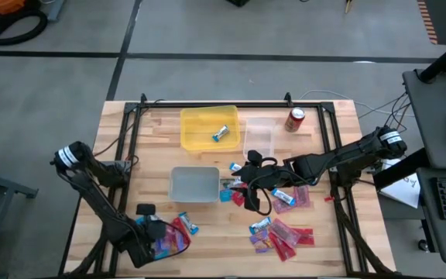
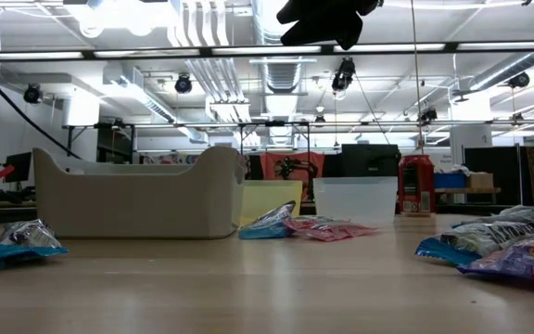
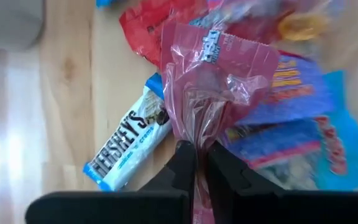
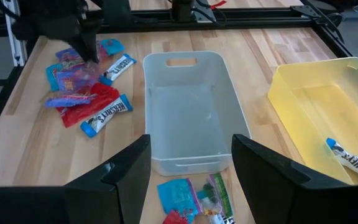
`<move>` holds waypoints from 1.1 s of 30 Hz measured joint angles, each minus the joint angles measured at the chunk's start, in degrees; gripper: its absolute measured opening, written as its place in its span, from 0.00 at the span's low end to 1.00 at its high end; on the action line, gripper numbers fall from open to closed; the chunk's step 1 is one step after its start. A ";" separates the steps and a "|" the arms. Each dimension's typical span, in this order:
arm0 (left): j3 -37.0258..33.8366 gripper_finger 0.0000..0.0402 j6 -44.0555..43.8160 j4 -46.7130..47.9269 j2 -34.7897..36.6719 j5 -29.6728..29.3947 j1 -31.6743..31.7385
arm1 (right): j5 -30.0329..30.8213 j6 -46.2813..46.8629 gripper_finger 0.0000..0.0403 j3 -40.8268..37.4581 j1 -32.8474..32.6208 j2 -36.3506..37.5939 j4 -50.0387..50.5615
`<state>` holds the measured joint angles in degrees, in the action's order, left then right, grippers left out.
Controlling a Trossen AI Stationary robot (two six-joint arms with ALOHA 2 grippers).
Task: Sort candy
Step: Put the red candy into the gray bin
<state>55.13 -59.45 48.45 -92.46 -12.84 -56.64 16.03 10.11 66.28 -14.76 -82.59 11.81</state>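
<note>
Two tools: left tool pinching red packet, right tool agape above grey bin

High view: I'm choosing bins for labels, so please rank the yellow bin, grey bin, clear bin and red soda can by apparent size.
1. Yellow plastic bin, largest.
2. Grey plastic bin, slightly smaller.
3. Clear plastic bin, narrower.
4. Red soda can, smallest by far.
</note>
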 joint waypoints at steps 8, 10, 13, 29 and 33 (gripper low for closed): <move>4.63 0.00 1.06 7.08 8.50 -8.71 0.66 | -0.02 0.00 0.53 0.00 -0.01 0.00 0.02; 4.84 0.00 3.00 8.10 10.90 -13.00 2.06 | -0.04 0.09 0.53 0.00 -0.02 0.00 0.22; 4.80 0.00 8.12 8.14 14.11 -17.76 6.22 | -0.11 0.97 0.53 0.00 -0.13 0.00 1.45; 0.27 0.04 43.99 -2.54 15.64 -18.10 34.75 | -0.07 10.10 0.53 0.00 -0.63 0.07 14.82; -0.10 0.13 46.49 -3.88 15.66 -15.92 36.83 | -0.07 10.43 0.53 0.00 -0.63 0.31 16.55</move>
<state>55.03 -12.96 44.57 -76.79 -28.76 -19.82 15.97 20.54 66.28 -15.40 -82.28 28.36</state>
